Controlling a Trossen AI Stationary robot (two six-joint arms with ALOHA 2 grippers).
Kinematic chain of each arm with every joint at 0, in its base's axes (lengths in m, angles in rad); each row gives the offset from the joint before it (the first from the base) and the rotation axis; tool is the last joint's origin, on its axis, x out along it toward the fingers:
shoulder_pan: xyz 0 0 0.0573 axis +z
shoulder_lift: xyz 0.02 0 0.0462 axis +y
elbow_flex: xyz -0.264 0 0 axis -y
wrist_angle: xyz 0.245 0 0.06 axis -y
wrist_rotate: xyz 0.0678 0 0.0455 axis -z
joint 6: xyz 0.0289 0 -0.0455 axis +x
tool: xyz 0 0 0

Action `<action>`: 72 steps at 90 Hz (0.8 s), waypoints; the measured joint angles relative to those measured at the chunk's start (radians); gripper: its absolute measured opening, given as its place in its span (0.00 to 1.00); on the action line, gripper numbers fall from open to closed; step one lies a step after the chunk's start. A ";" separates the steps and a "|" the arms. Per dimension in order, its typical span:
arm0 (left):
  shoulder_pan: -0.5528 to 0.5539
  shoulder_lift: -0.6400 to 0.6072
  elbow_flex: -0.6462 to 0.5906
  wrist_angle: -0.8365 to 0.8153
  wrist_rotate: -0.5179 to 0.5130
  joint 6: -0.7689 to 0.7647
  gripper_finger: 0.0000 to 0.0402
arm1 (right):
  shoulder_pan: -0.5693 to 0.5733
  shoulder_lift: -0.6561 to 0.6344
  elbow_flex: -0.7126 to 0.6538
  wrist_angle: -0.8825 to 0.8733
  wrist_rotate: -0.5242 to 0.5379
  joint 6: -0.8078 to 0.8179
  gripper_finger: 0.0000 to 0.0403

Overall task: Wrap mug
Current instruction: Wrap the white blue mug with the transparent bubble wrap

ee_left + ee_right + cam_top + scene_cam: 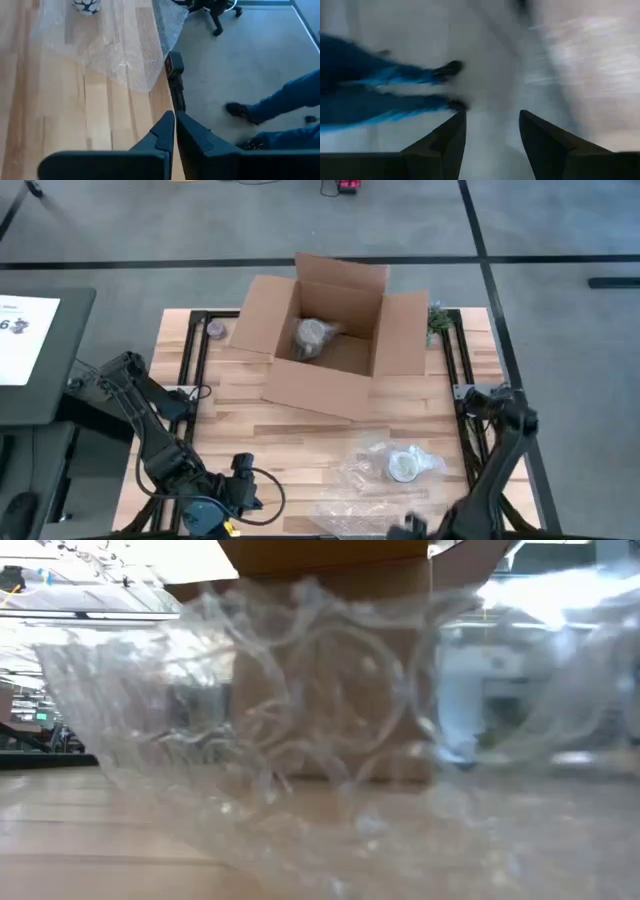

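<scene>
In the high view, the mug (404,466), pale with a dark pattern, sits on a crumpled sheet of clear bubble wrap (365,485) in the lower right part of the frame, on the wooden surface (290,435). Neither end effector touches it. The sheet spreads from the mug down toward the bottom edge of the surface.

The left end effector (175,131) is at the bottom of the high view, left of centre, near the front edge of the surface and well apart from the mug. In the left wrist view its two dark fingers (162,134) are pressed together with nothing between them, so it is closed and empty. That view also shows the bubble wrap (107,42) in the upper left of the frame, with the mug (87,5) cut by the top edge.

The right end effector (490,130) is at the bottom edge of the high view, right of centre, just off the front edge of the surface beside the wrap. The right wrist view shows its fingers (445,140) spread apart with nothing held: it is open. Behind them is the grey floor and a person's blue trouser legs (375,90) and dark shoes.

An open cardboard box (330,335) stands at the upper centre of the high view, with a wrapped bundle (315,338) lying inside it. In the low view the bubble wrap (300,740) fills most of the frame, with the box (330,660) behind it.
</scene>
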State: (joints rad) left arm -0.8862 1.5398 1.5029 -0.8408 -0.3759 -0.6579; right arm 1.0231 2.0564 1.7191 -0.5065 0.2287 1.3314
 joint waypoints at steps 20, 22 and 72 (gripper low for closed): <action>0.003 0.000 -0.003 -0.008 -0.005 -0.062 0.00 | -0.021 0.162 0.000 0.342 -0.027 -0.216 0.43; 0.005 0.000 -0.003 -0.007 -0.005 -0.075 0.00 | -0.027 0.173 0.000 0.361 -0.033 -0.248 0.43; 0.022 0.000 -0.003 -0.007 -0.019 -0.187 0.00 | -0.161 0.205 0.051 0.310 -0.098 -0.495 0.43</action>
State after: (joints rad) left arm -0.8646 1.5402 1.4998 -0.8474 -0.3952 -0.8445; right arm 0.8619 2.2616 1.7703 -0.1967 0.1304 0.8360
